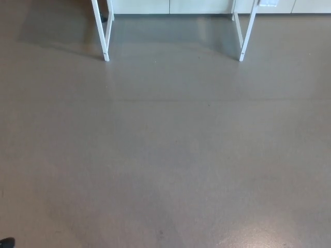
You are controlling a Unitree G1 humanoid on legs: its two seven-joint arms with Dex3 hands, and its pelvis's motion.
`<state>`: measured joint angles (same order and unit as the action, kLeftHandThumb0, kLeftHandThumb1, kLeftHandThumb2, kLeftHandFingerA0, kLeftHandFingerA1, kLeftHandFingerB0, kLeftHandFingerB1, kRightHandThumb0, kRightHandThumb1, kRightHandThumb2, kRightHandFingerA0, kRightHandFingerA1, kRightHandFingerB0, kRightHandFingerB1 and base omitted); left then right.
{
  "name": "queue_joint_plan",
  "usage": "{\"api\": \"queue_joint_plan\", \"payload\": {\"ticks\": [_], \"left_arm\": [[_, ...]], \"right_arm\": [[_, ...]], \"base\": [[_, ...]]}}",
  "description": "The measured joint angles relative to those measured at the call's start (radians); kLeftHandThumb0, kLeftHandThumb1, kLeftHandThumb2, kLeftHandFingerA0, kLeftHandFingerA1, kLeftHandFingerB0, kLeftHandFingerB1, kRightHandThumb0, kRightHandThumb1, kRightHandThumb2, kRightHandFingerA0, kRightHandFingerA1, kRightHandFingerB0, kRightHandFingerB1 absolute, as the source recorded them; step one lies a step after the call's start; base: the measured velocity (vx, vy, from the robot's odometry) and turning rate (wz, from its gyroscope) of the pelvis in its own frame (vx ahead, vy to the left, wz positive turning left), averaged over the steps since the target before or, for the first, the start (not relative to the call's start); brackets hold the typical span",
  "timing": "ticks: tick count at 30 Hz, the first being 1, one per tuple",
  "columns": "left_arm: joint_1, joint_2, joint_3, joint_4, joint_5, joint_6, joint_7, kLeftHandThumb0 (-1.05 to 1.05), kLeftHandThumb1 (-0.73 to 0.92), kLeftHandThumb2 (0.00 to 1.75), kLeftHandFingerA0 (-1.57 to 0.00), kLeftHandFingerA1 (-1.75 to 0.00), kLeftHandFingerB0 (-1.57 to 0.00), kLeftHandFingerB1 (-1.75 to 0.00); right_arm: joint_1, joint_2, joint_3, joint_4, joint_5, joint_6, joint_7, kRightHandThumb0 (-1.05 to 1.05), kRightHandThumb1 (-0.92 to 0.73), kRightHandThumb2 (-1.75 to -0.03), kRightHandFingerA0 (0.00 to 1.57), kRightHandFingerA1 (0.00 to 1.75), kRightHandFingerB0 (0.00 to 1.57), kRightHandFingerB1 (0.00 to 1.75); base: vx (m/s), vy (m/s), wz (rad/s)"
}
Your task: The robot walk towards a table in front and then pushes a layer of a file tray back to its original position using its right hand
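Observation:
Only the lower parts of a table show at the top of the head view: a white left leg frame [103, 31] and a white right leg frame [245, 33] standing on the grey floor [165, 155]. The tabletop and the file tray are out of the picture. Neither of my hands shows. A small black shape [6, 242] sits at the bottom left corner; I cannot tell what it is.
A pale wall base or cabinet front [170, 6] runs behind the table legs. A faint seam [207, 99] crosses the floor between me and the table.

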<state>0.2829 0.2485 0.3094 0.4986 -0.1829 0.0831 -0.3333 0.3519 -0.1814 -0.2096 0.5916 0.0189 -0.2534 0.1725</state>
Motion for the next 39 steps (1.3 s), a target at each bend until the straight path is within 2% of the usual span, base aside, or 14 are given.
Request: {"api": "queue_joint_plan", "payload": {"ticks": [1, 3, 5, 7, 8, 11, 13, 16, 18, 26, 35, 36, 38, 39], "left_arm": [[0.003, 0.0, 0.001, -0.001, -0.006, 0.003, -0.009, -0.16, 0.42, 0.85, -0.23, -0.52, -0.18, -0.49], [0.009, 0.001, 0.003, -0.002, -0.016, 0.005, -0.024, -0.16, 0.42, 0.85, -0.22, -0.52, -0.18, -0.49], [0.016, 0.005, 0.004, -0.001, -0.023, 0.01, -0.038, -0.16, 0.42, 0.86, -0.22, -0.52, -0.19, -0.49], [0.018, 0.011, 0.006, -0.005, -0.029, 0.016, -0.047, -0.14, 0.43, 0.86, -0.23, -0.52, -0.2, -0.5], [0.017, 0.014, 0.007, -0.006, -0.032, 0.016, -0.049, -0.14, 0.43, 0.86, -0.22, -0.52, -0.2, -0.5], [0.012, 0.015, 0.005, -0.015, -0.039, 0.017, -0.062, -0.15, 0.43, 0.86, -0.23, -0.52, -0.19, -0.5], [0.023, 0.014, 0.003, -0.012, -0.039, 0.018, -0.067, -0.25, 0.6, 0.61, -0.3, -0.4, -0.27, -0.37], [0.032, 0.016, -0.001, -0.01, -0.038, 0.018, -0.075, -0.17, 0.43, 0.86, -0.22, -0.52, -0.19, -0.5], [0.034, 0.017, -0.003, -0.008, -0.038, 0.018, -0.079, -0.16, 0.43, 0.86, -0.23, -0.52, -0.19, -0.5], [0.014, 0.036, 0.002, -0.006, -0.039, 0.025, -0.085, -0.18, 0.43, 0.86, -0.23, -0.52, -0.18, -0.49], [0.016, 0.036, -0.012, -0.019, -0.037, 0.026, -0.086, -0.19, 0.41, 0.84, -0.24, -0.52, -0.19, -0.49], [0.014, 0.033, -0.015, -0.021, -0.037, 0.027, -0.087, -0.18, 0.4, 0.83, -0.25, -0.53, -0.21, -0.5], [0.013, 0.027, -0.024, -0.023, -0.036, 0.026, -0.089, -0.18, 0.4, 0.83, -0.25, -0.53, -0.21, -0.5], [0.013, 0.027, -0.024, -0.023, -0.036, 0.026, -0.088, -0.19, 0.41, 0.84, -0.25, -0.53, -0.19, -0.49]], "right_arm": [[0.001, 0.0, 0.0, 0.005, 0.004, -0.011, 0.004, -0.02, -0.71, -1.03, 0.41, 0.61, 0.14, 0.49], [0.007, 0.0, 0.0, 0.008, 0.009, -0.025, 0.01, -0.03, -0.89, -0.65, 0.45, 0.48, 0.23, 0.39], [0.011, 0.001, 0.0, 0.009, 0.014, -0.038, 0.014, -0.02, -0.89, -0.65, 0.45, 0.49, 0.23, 0.39], [0.014, 0.003, 0.001, 0.013, 0.019, -0.051, 0.018, -0.02, -0.71, -1.03, 0.38, 0.6, 0.13, 0.49], [0.017, 0.005, 0.001, 0.013, 0.022, -0.054, 0.02, -0.02, -0.9, -0.65, 0.44, 0.48, 0.23, 0.39], [0.029, 0.004, -0.003, 0.012, 0.03, -0.061, 0.024, -0.02, -0.9, -0.65, 0.44, 0.48, 0.23, 0.39], [0.032, 0.004, -0.004, 0.013, 0.031, -0.066, 0.024, -0.03, -0.7, -1.03, 0.41, 0.61, 0.14, 0.49], [0.034, 0.003, -0.005, 0.019, 0.033, -0.075, 0.026, -0.02, -0.71, -1.03, 0.4, 0.61, 0.14, 0.49], [0.033, 0.002, -0.005, 0.019, 0.035, -0.078, 0.027, -0.02, -0.89, -0.65, 0.46, 0.49, 0.23, 0.39], [0.031, 0.019, 0.004, 0.025, 0.035, -0.084, 0.032, 0.0, -0.9, -0.64, 0.45, 0.51, 0.23, 0.4], [0.007, 0.014, 0.007, 0.047, 0.03, -0.098, 0.032, -0.02, -0.89, -0.65, 0.46, 0.51, 0.24, 0.4], [0.004, 0.013, 0.009, 0.047, 0.029, -0.101, 0.033, -0.01, -0.7, -1.02, 0.43, 0.63, 0.15, 0.5], [-0.001, -0.004, 0.005, 0.051, 0.028, -0.106, 0.029, -0.01, -0.7, -1.02, 0.43, 0.63, 0.15, 0.5], [-0.003, -0.01, 0.005, 0.052, 0.027, -0.108, 0.027, 0.0, -0.89, -0.64, 0.46, 0.5, 0.23, 0.39]], "base": [[0.0, 0.0, 0.0], [0.0, 0.0, 0.0], [0.15, 0.014, -0.07], [0.19, 0.073, 0.23], [0.18, 0.054, 0.1], [0.16, 0.051, 0.25], [0.0, 0.108, -0.04], [0.04, 0.205, -0.11], [0.14, 0.329, -0.52], [0.16, 0.285, 0.0], [0.21, -0.135, 0.12], [0.24, -0.454, 0.39], [0.22, -0.315, 0.43], [0.22, -0.125, 0.06]]}}
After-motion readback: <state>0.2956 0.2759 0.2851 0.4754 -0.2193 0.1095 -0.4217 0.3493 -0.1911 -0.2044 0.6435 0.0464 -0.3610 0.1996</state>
